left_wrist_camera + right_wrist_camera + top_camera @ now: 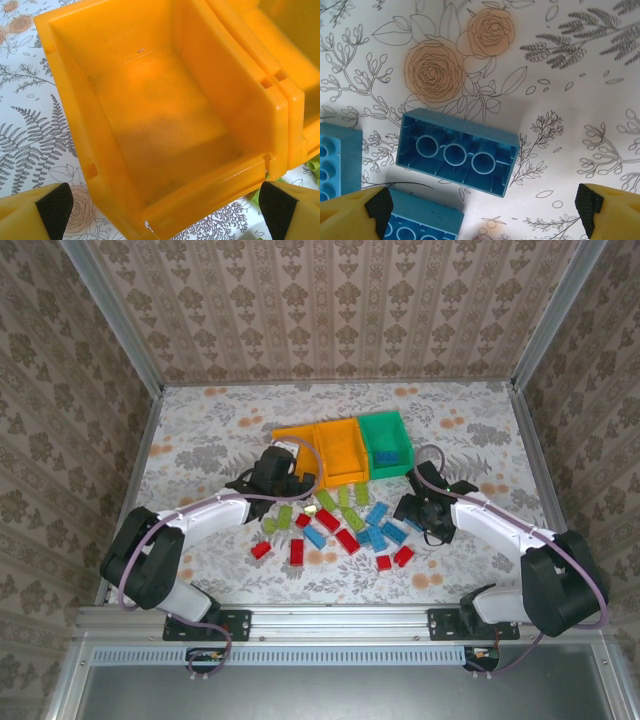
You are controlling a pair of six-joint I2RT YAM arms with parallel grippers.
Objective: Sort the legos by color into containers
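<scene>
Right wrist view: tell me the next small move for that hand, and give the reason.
Probably ease the right hand forward and down until its open fingers straddle the upturned blue lego. That brick lies hollow side up just ahead of the fingertips, unheld, and a second blue lego crowds one fingertip, so centring on the target first seems wise.

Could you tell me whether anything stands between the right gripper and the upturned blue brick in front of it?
Nothing visible does: the open right gripper faces the blue brick, hollow side up on the cloth, with bare cloth between. A second blue brick lies close beside one fingertip and might get nudged.
</scene>
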